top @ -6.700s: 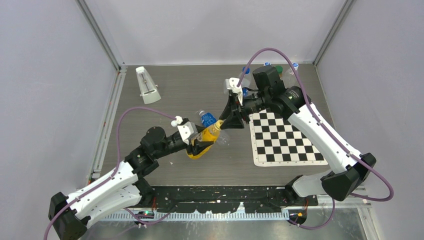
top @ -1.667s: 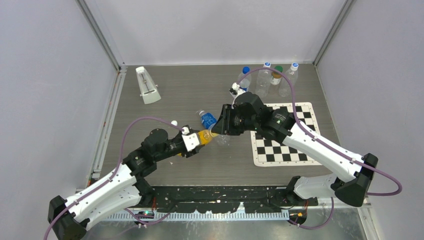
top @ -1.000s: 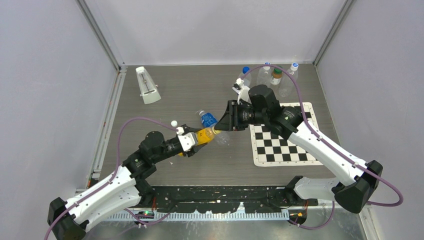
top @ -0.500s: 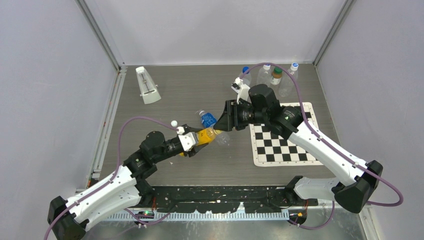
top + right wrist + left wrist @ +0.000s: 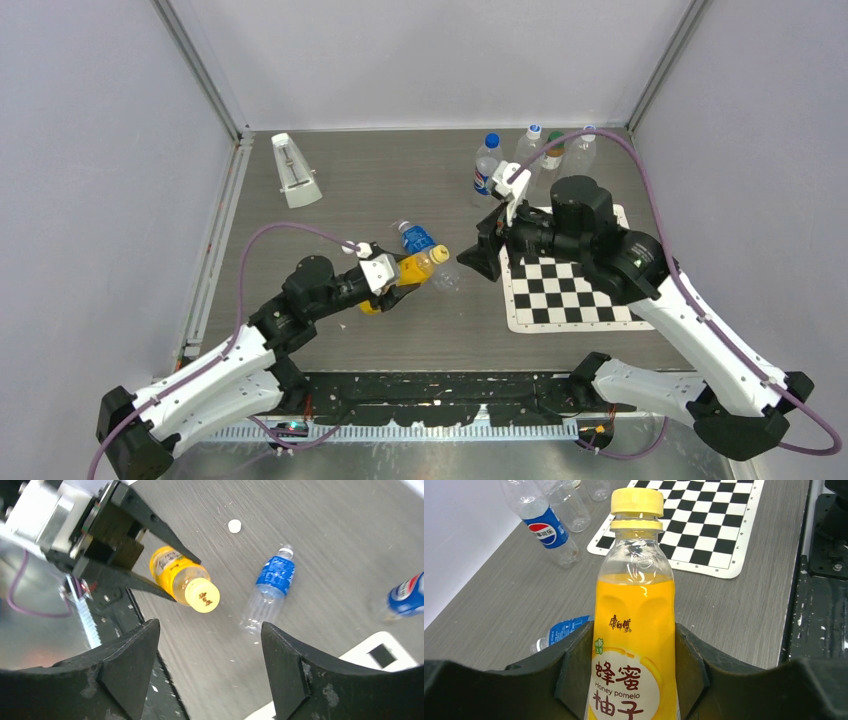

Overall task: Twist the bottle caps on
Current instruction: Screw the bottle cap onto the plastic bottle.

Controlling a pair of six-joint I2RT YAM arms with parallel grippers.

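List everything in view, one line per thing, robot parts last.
juice bottle: one, orange, in the left gripper
yellow cap: one, yellow, on the juice bottle's neck
lying bottle: one, clear, blue label, on the table
loose cap: one, white, on the table
standing bottles: four, clear, far edge
checkerboard mat: one, black-and-white, right side
wedge-shaped object: one, white, far left
left gripper: one, black, shut on juice bottle
right gripper: one, black, open, facing yellow cap
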